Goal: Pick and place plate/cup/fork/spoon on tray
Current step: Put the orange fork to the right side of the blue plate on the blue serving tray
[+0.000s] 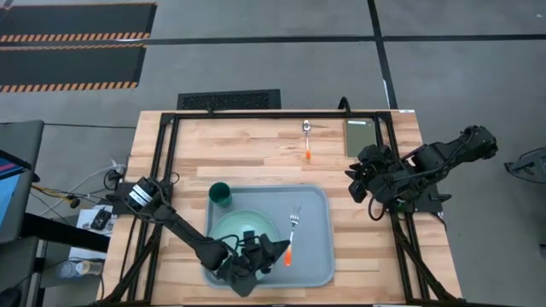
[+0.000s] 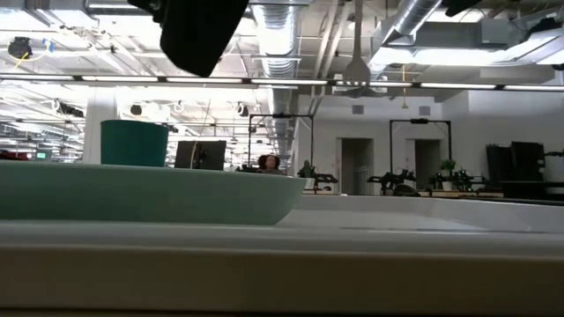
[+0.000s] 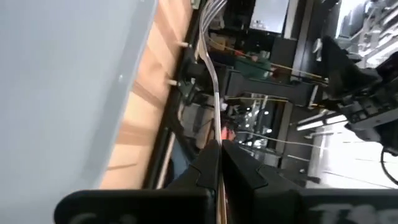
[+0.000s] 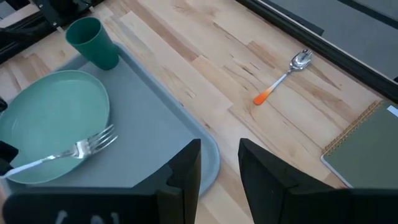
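Observation:
The pale grey-blue tray (image 1: 317, 256) lies in the middle of the table. The mint-green plate (image 1: 235, 228) lies on its left half. The teal cup (image 1: 220, 194) stands at the tray's far left corner. My left gripper (image 1: 280, 251) is over the tray's near part, just right of the plate, and is shut on the fork (image 1: 293, 228). The spoon (image 1: 307, 141) lies on the bare table beyond the tray. My right gripper (image 1: 365, 183) hangs open and empty over the table to the right of the tray, and shows in its own view (image 4: 219, 163). My left gripper pinches the fork's orange handle (image 3: 227, 132) between its two fingers (image 3: 208, 165). The fingers come from the table's left. The silver shaft (image 3: 214, 81) sticks out past the fingertips, and the tines (image 4: 102, 138) point toward the table's far edge, by the plate's right rim.
A flat olive-green notebook (image 1: 361, 136) lies at the table's far right, beside the spoon. A black frame (image 1: 256, 113) runs round the table's edges. In the low view the tray's near rim (image 2: 282, 255) fills the foreground, with the plate (image 2: 141, 189) and cup (image 2: 134, 143) behind it.

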Motion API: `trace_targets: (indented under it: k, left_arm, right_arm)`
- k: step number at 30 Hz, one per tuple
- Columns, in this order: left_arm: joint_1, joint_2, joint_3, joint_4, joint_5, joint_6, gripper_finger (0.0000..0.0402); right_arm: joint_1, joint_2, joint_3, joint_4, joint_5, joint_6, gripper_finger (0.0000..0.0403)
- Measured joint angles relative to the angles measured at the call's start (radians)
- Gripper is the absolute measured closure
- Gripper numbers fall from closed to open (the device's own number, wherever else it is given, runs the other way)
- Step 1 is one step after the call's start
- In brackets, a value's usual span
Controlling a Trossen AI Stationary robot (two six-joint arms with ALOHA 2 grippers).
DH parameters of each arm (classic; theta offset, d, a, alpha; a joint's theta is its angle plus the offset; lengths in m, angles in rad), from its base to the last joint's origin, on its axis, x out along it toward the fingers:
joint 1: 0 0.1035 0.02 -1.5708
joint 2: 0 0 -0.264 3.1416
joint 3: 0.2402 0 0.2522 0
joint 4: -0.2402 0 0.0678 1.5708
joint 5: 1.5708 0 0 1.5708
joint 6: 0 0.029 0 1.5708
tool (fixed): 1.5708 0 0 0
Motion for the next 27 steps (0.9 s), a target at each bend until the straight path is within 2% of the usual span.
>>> trace_targets:
  k: [3,8,10,12,14,16,19,21,24,27]
  left_arm:
    - [0.012,-0.002,0.0,-0.025,0.096,0.103,0.0402]
    - [0.068,-0.003,0.0,-0.042,0.426,0.297,0.0402]
    - [0.097,-0.017,0.0,-0.045,0.554,0.424,0.0402]
    - [0.127,-0.048,0.0,-0.078,0.661,0.561,0.0402]
    - [0.148,-0.091,0.0,-0.148,0.715,0.631,0.0402]
    - [0.155,-0.14,0.0,-0.262,0.686,0.637,0.0402]
    - [0.154,-0.216,0.0,-0.452,0.591,0.638,0.0402]
    - [0.141,-0.257,0.0,-0.526,0.495,0.554,0.0402]
    - [0.125,-0.292,-0.006,-0.491,0.343,0.496,0.0402]
    - [0.106,-0.304,-0.042,-0.374,0.274,0.486,0.0402]
  right_arm:
    - [0.0,0.0,-0.009,0.006,0.003,0.0,0.0269]
    - [0.0,0.0,-0.044,0.002,-0.011,0.001,0.0269]
    - [0.004,0.0,-0.053,0.004,-0.014,0.003,0.0269]
    - [0.006,0.0,-0.058,0.006,-0.015,0.003,0.0269]
    - [0.006,0.0,-0.062,0.003,-0.017,0.003,0.0269]
    - [0.006,0.0,-0.063,0.003,-0.018,0.009,0.0269]
    - [0.006,0.0,-0.063,0.003,-0.018,0.035,0.0269]
    - [0.013,0.0,-0.068,0.018,-0.015,0.063,0.0269]
    - [0.024,0.0,-0.109,0.123,-0.008,0.076,0.0269]
    - [0.046,0.0,-0.156,0.222,-0.004,0.075,0.0269]
